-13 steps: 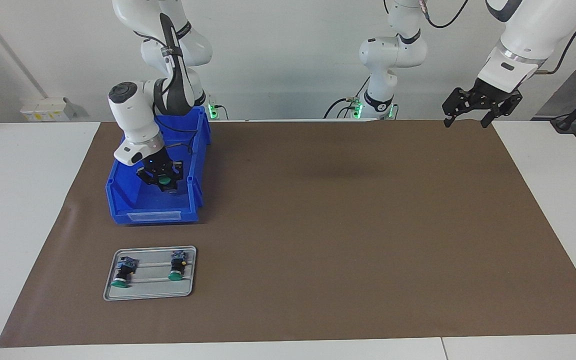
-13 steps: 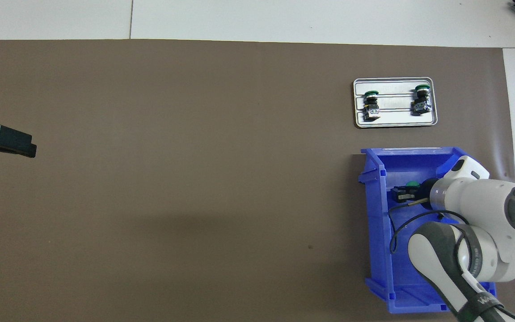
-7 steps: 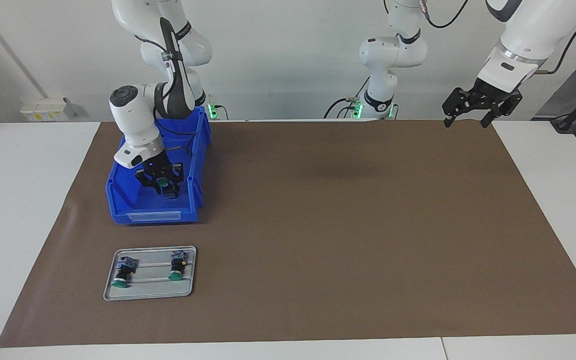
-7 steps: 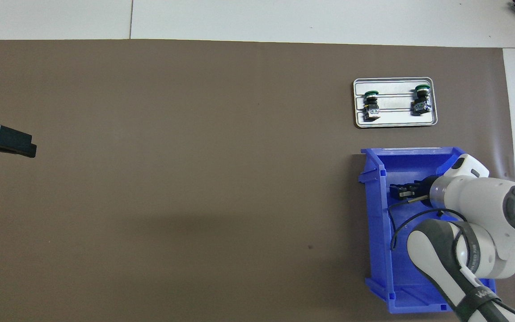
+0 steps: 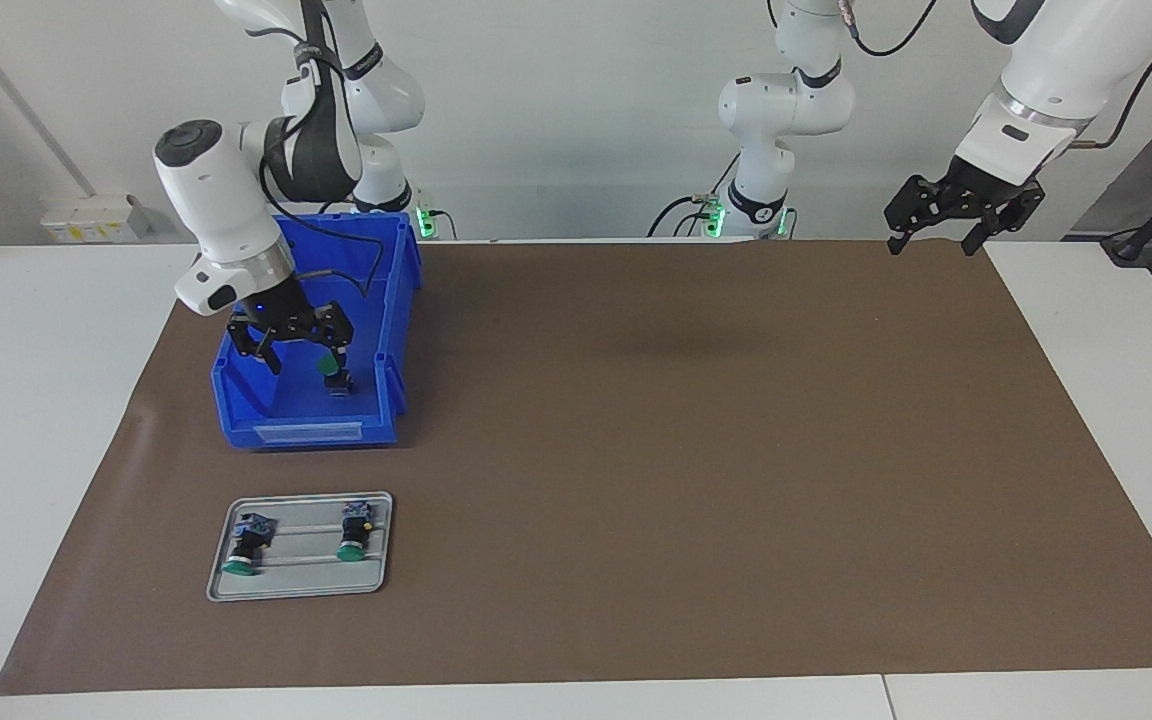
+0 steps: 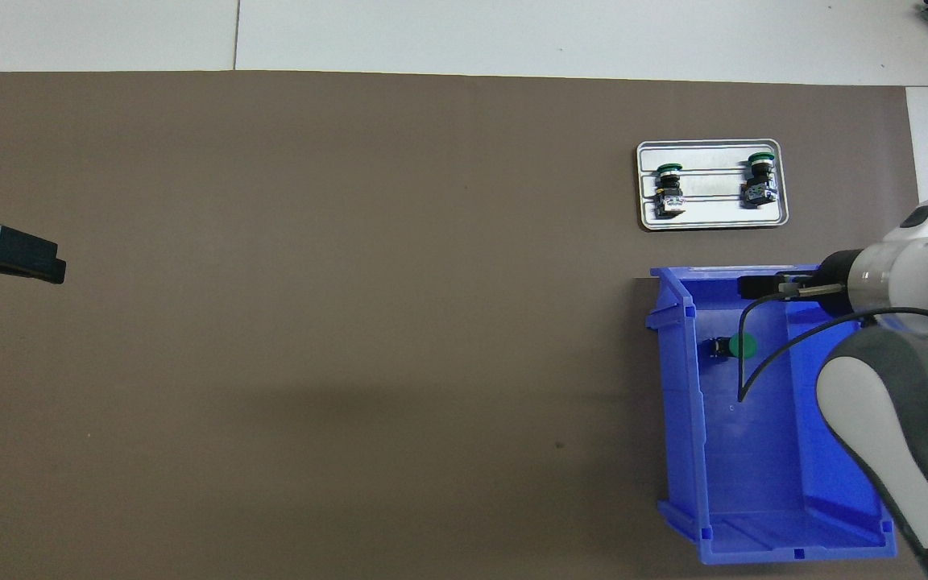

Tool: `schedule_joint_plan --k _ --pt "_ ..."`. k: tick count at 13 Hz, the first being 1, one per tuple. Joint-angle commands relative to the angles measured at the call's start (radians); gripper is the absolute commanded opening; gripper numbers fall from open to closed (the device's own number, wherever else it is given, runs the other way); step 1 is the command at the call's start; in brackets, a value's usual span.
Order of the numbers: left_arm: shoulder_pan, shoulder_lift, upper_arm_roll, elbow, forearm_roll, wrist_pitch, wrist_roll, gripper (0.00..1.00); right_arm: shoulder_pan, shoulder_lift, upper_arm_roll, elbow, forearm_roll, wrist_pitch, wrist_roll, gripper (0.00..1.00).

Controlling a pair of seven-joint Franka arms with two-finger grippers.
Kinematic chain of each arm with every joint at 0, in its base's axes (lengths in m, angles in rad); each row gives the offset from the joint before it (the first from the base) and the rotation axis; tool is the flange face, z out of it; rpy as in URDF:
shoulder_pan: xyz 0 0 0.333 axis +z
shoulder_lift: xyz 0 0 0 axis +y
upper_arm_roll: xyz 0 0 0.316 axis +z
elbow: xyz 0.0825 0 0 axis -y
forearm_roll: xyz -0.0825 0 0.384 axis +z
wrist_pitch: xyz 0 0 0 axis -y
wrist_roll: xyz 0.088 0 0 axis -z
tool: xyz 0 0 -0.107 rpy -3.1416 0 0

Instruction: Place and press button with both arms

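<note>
The green-capped black push-button (image 5: 336,375) lies in your blue plastic bin (image 5: 308,431), beneath the right gripper (image 5: 289,342) (spread wide, empty).

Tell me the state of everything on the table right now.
Right tool: open, empty, over the blue bin.
Left tool: open, empty, waiting in the air.
Button: loose inside the bin, not held.
Two other buttons: lying on the grey tray.

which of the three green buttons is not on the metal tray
The button lying in the blue bin, beside the wall toward the table's middle. The other two buttons lie on the grey tray, farther from the robots.
</note>
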Motion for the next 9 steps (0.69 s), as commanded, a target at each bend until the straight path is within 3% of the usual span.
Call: schedule_joint_plan --k 1,7,9 --pt "0.004 -0.014 -0.003 -0.014 0.005 -0.007 0.014 1.00 -0.033 0.015 0.006 0.130 0.007 -0.100 0.036 1.00" --pt "0.004 -0.014 -0.003 -0.014 0.005 -0.005 0.014 1.00 -0.053 0.093 0.006 0.556 -0.106 -0.532 0.101 1.00" --pt "0.005 -0.014 -0.003 -0.014 0.005 -0.005 0.014 1.00 -0.070 0.095 0.007 0.636 -0.108 -0.657 0.099 1.00"
